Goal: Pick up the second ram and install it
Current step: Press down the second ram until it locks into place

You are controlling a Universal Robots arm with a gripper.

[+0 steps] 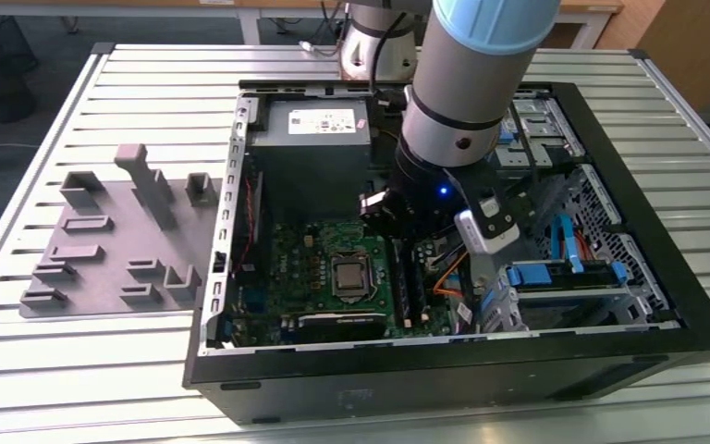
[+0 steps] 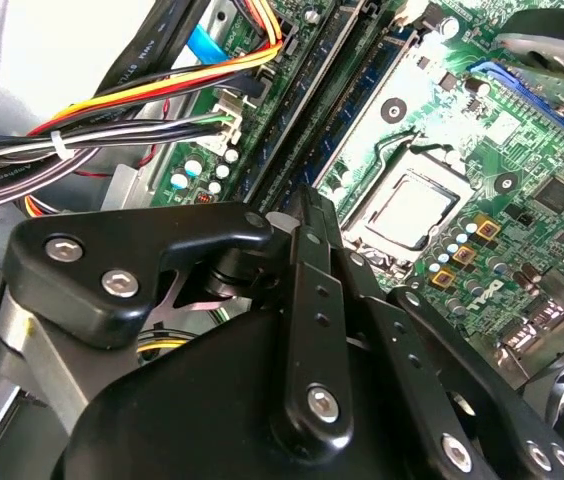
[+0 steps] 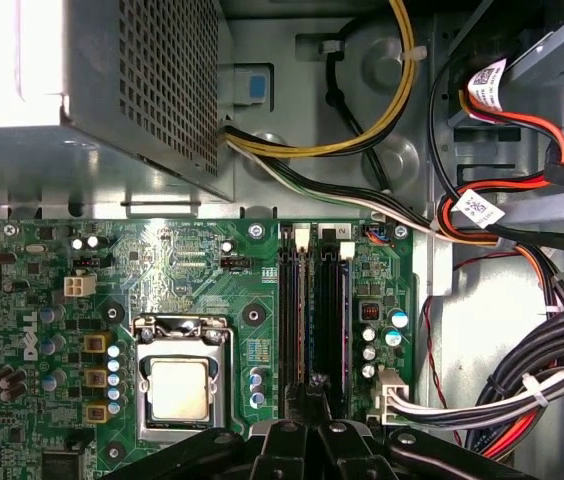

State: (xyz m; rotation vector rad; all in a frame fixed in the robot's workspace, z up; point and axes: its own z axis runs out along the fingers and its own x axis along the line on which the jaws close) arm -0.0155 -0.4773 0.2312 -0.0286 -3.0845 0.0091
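Deep inside the open computer case with the gripper, low over the green motherboard. Pinched together at the fingertips in both wrist views, with nothing seen between them. Probably shut like that to make one hard tip for pushing, not for grabbing.

Sitting over the far part of the second ram. Found standing on its thin edge between the long black slot rails, on the exterior view's right of the square silver chip. Looks already dropped into its slot, lined up straight along the rail so it can slide in. Cannot tell whether pushed all the way down, or whether touched by the tip.

Past the far end of the slots, yellow wires, bent up and away, likely to leave room above.

Over on the exterior view's left, outside the case, a gray holder on the table.
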